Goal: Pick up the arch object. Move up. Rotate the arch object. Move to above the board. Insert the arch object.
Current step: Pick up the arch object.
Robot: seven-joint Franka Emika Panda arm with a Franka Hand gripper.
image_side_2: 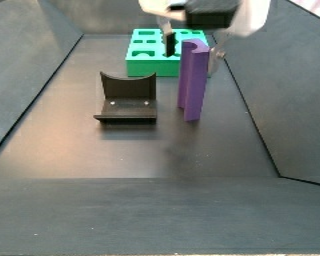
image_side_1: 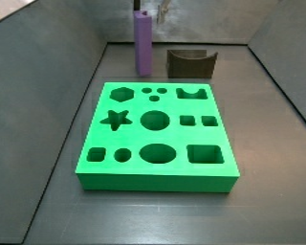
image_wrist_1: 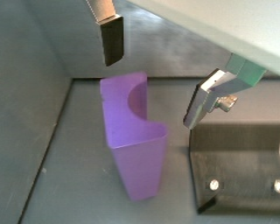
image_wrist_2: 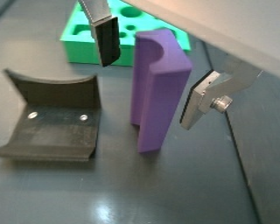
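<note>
- Presently the arch object [image_wrist_2: 157, 87] is seen standing upright on the dark surface [image_side_2: 136, 150], its notched end uppermost, with the fixture [image_wrist_2: 55, 118] just beside it and the board [image_side_1: 156, 134] apart from both.
- From the prism in a side view [image_side_1: 142, 43], the fixture [image_side_1: 190, 63] lies at about three o'clock and the green slab at about six o'clock.
- The gripper [image_wrist_1: 154, 70] is held over the top of the prism, and its jaws are spread apart; in both wrist views the notched top sits between the two fingers [image_wrist_2: 106, 42] without either pad being seen to touch it.
- Nothing is gripped yet, so the pick-up step is judged not yet completed.
- A tall, slim piece on a small footprint is judged easy to topple: if one pad meets it before the other, it could be pushed over, perhaps against the fixture.
- A grip taken only on the scooped end is judged insecure, since little flat face is offered there and the piece could slip or swing when rotated.
- Any tilt left in the grasp could be carried to the arch-shaped hole [image_side_1: 189, 93] and cause jamming at insertion.
</note>
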